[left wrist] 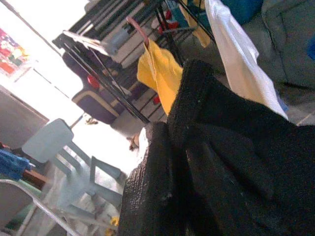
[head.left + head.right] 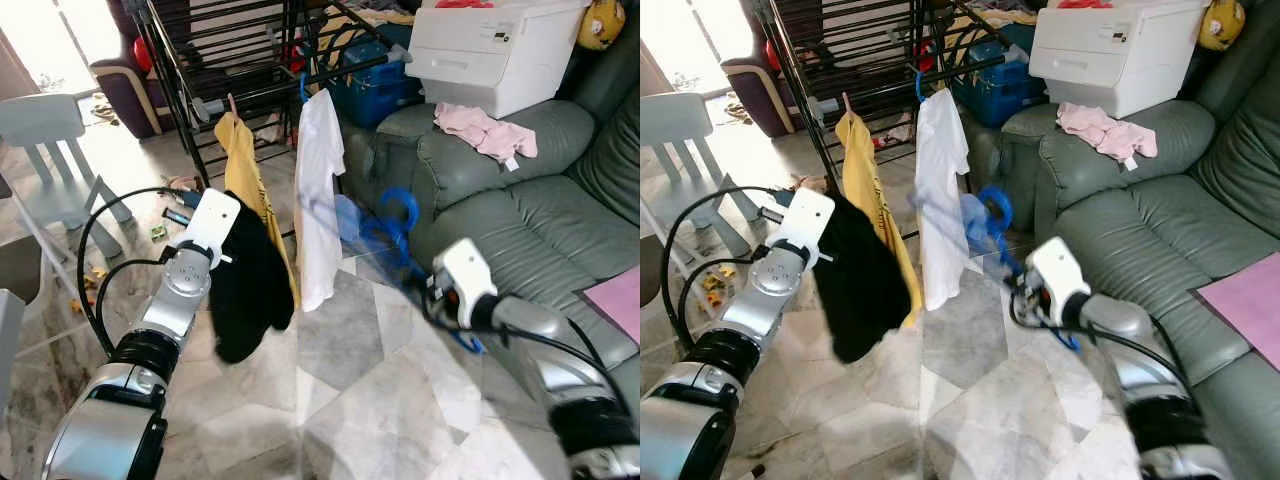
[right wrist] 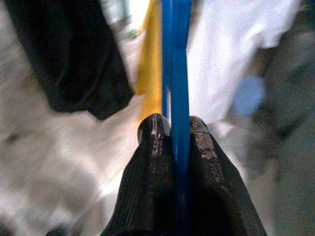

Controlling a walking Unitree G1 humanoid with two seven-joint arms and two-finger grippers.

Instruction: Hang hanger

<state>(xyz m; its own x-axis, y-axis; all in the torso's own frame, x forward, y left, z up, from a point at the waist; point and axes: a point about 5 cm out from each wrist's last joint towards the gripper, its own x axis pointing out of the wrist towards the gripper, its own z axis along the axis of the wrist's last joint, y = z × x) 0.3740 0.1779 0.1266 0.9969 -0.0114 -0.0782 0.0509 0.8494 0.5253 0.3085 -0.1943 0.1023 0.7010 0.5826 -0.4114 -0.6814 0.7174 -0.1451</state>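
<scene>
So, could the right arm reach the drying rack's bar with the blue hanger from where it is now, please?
Probably yes: the right gripper is shut on the blue hanger, and open floor leads toward the rack bar beside the white shirt.

No legible text anywhere

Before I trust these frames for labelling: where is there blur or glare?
Left and right eye views: the blue hanger smears with motion blur. Left wrist view: window light blows out the background beside the black garment. Right wrist view: background soft, fingers sharp.
</scene>
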